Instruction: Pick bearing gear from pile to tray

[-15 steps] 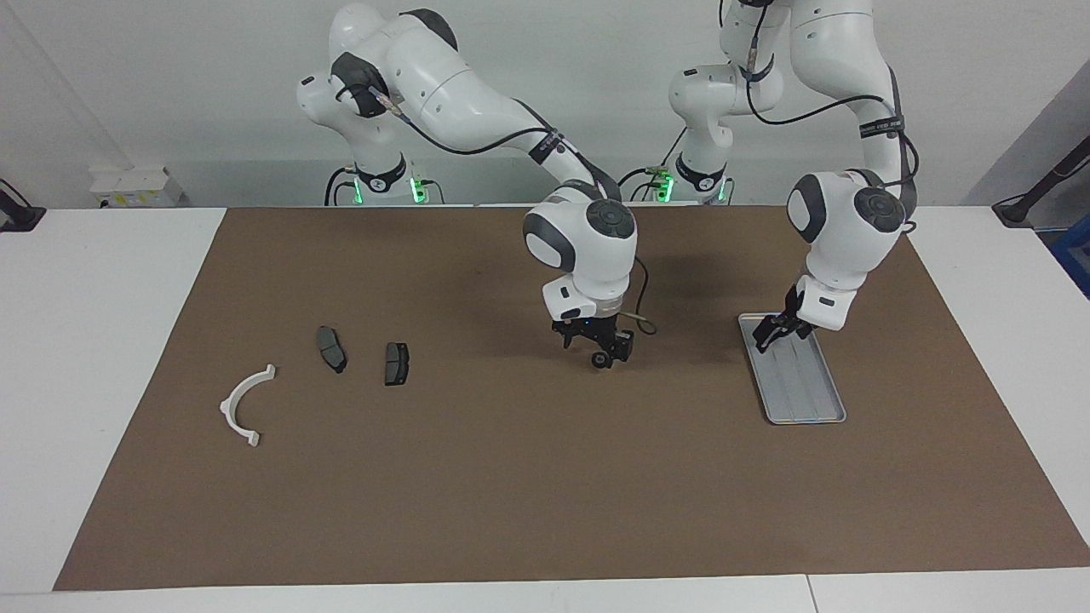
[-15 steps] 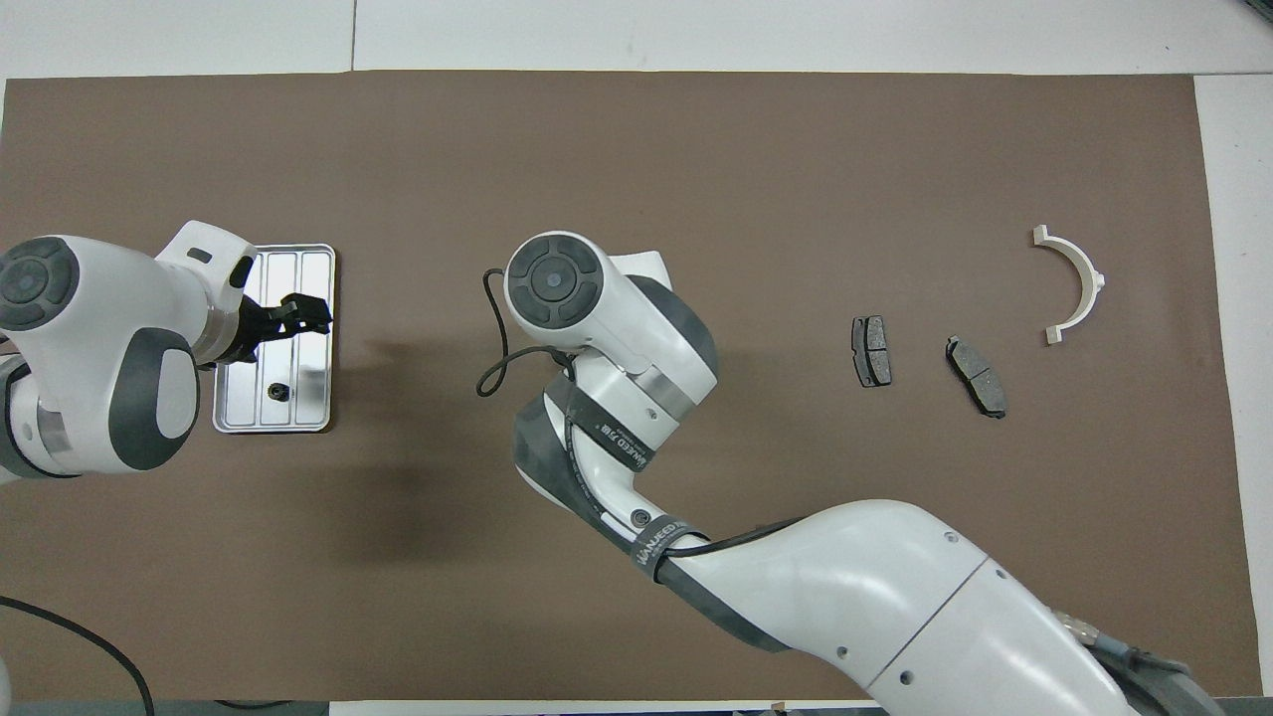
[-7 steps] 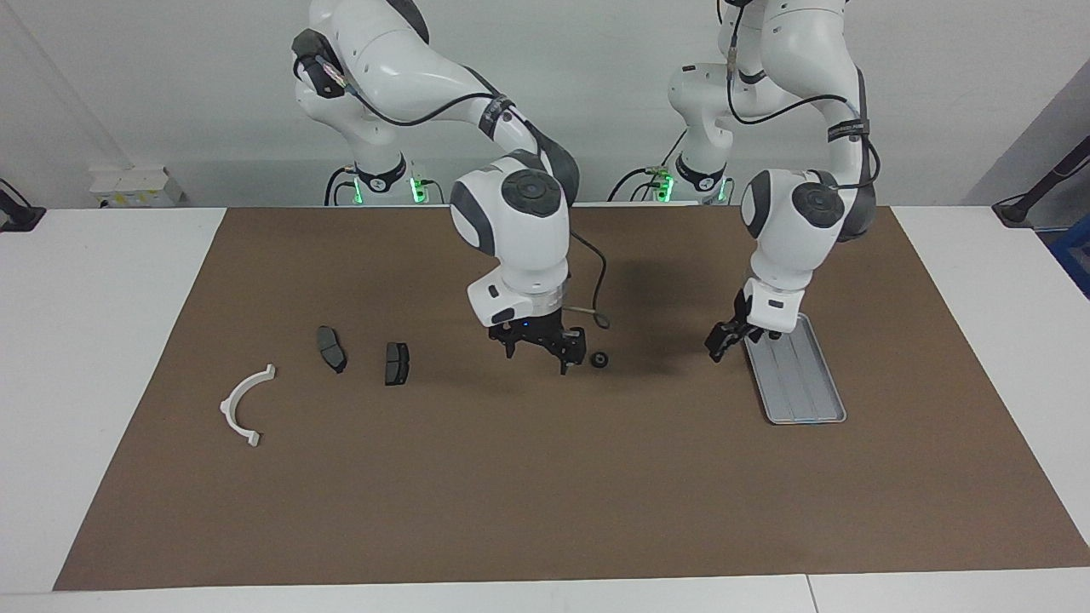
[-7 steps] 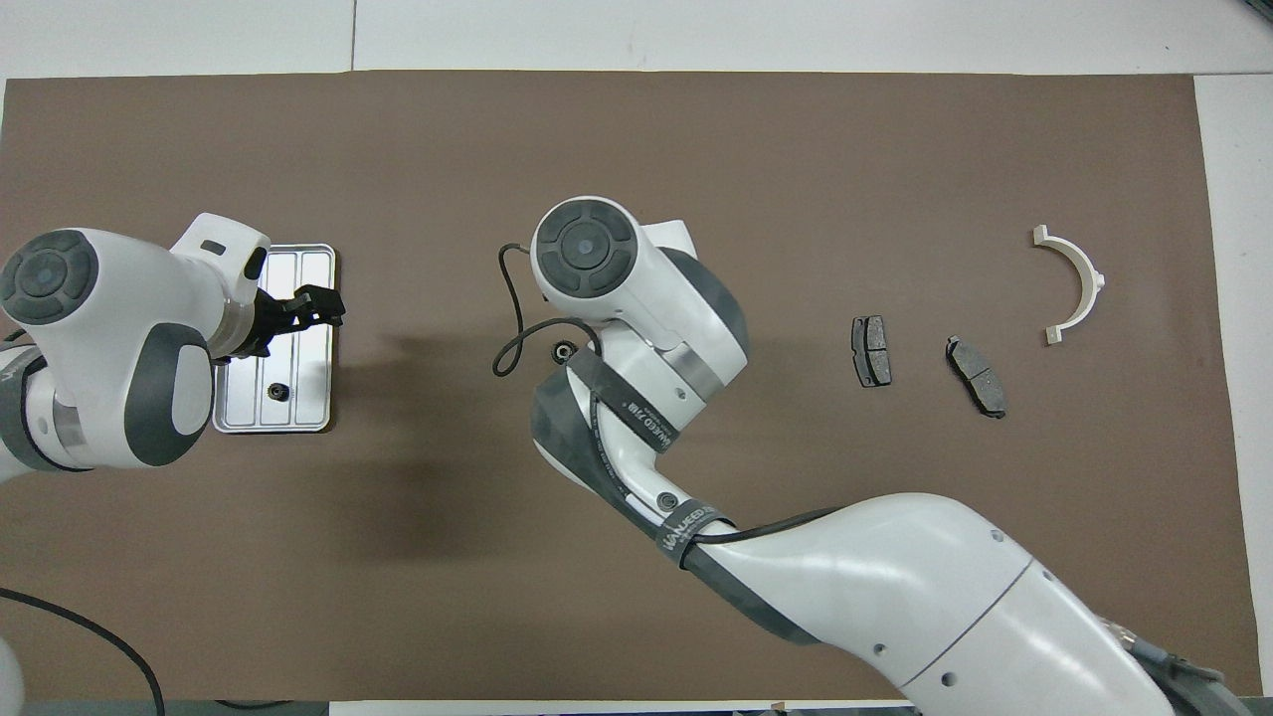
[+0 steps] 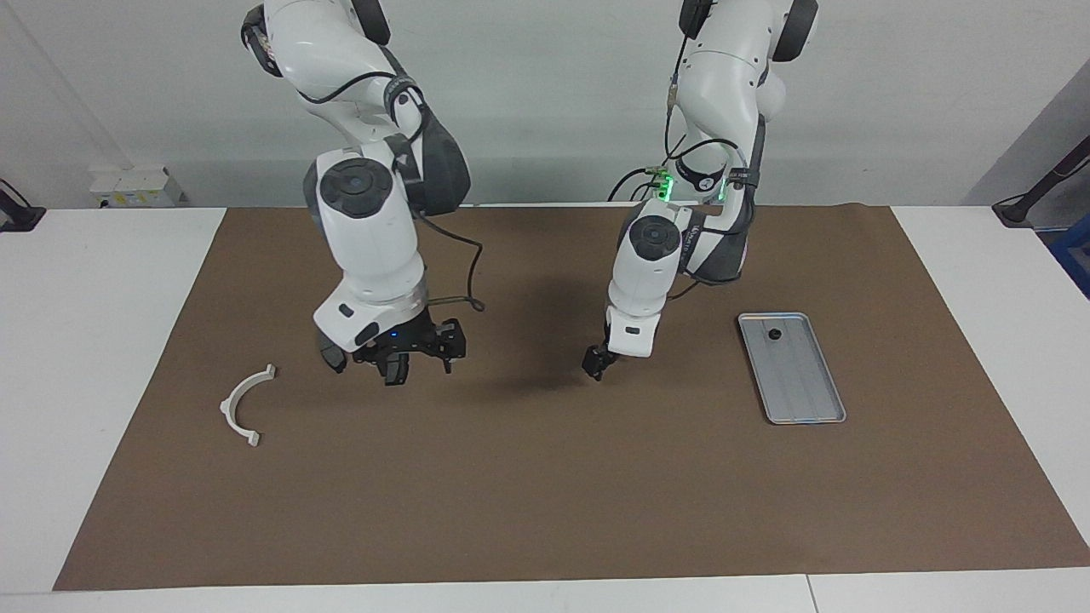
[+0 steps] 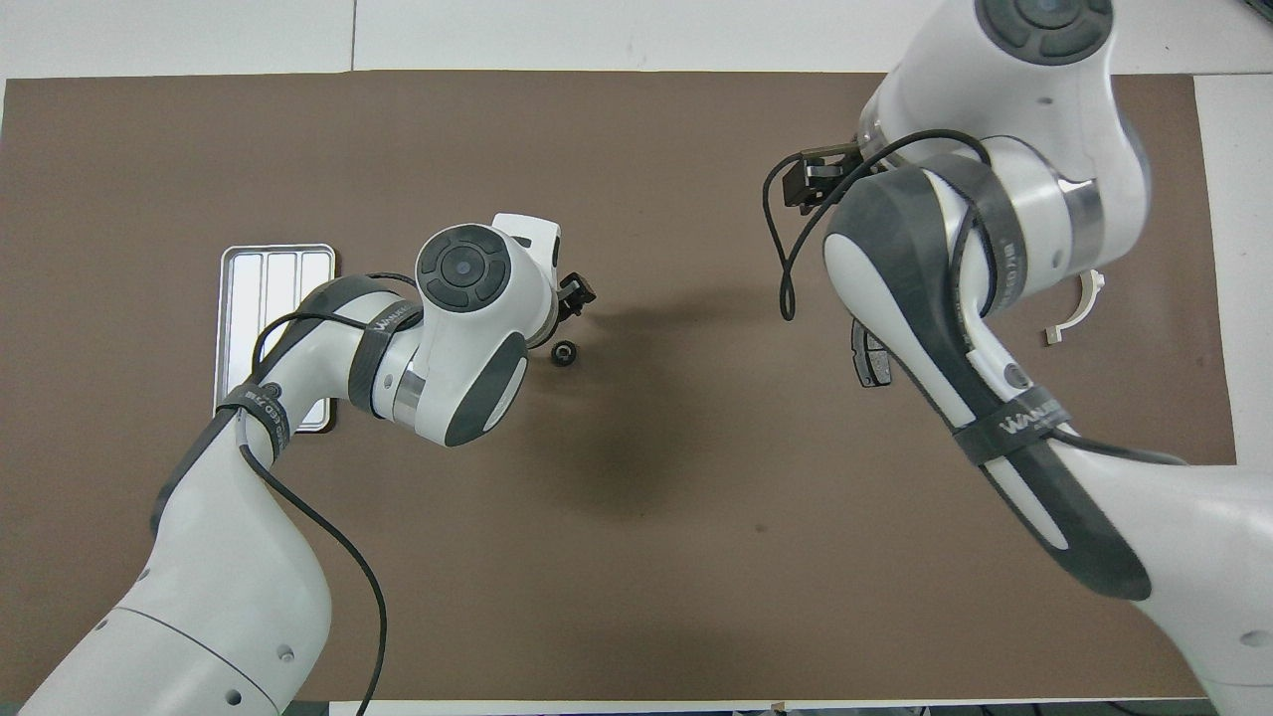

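Observation:
A small black bearing gear (image 6: 564, 352) lies on the brown mat mid-table. My left gripper (image 5: 595, 366) is low over that spot and hides the gear in the facing view. In the overhead view the left gripper (image 6: 577, 296) shows just beside the gear. The silver tray (image 5: 805, 392) lies toward the left arm's end, with one small black round piece (image 5: 773, 335) in it. My right gripper (image 5: 417, 364) is open and empty, high above the mat near the two dark brake pads. One pad (image 6: 863, 360) shows partly. The white arc (image 5: 243, 407) lies beside them.
The brown mat (image 5: 545, 494) covers most of the white table. The right arm hides most of the white arc (image 6: 1079, 306) in the overhead view, and the left arm covers the nearer corner of the tray (image 6: 269, 278).
The right gripper left the gear mid-mat and swung toward the brake pads. The left gripper left the tray and moved to the gear.

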You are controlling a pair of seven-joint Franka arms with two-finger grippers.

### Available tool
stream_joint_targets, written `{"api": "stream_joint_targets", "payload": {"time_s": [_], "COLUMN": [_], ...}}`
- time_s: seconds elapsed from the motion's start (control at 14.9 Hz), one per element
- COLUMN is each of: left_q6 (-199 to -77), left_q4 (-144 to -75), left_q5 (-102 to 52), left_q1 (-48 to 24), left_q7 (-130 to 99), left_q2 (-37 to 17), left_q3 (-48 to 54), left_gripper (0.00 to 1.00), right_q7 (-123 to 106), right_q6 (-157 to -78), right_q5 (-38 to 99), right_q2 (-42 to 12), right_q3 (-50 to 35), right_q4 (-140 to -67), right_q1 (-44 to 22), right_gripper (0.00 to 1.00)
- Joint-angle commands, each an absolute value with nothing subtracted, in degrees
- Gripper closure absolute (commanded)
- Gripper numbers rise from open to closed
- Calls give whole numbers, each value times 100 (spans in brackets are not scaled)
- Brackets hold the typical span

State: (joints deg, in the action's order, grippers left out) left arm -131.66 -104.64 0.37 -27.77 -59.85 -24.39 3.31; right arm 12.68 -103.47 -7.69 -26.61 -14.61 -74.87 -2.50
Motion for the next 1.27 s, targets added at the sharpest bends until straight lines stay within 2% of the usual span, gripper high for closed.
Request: {"api": "stream_joint_targets", "payload": {"time_s": [0.0, 0.34, 0.6, 1.01, 1.21], "left_q6": [-13122, -13210, -13201, -13298, -13307], "left_q4": [-10651, -10714, -10714, -10740, -10740], "left_q5": [158, 149, 149, 149, 149], "left_q1": [-2961, -2988, -3059, -3111, -3103], "left_q7": [-6090, -6170, -6266, -6372, -6381], "left_q2": [-2347, -2329, -2329, -2329, -2329], "left_q3": [229, 237, 229, 229, 229], "left_gripper": [0, 28, 29, 30, 42], "right_q7": [337, -491, -606, -563, -554], "right_q6": [-10143, -10072, -9774, -9299, -9045], "right_q5": [-589, -193, -193, -185, -150], "right_q2": [-2278, -1277, -520, 131, 316], "right_q3": [-1486, -739, -431, -124, -79], "right_q4": [-7672, -8594, -9140, -9299, -9273], "right_q1": [70, 44, 53, 44, 18], "right_gripper": [0, 0, 0, 0, 0]}}
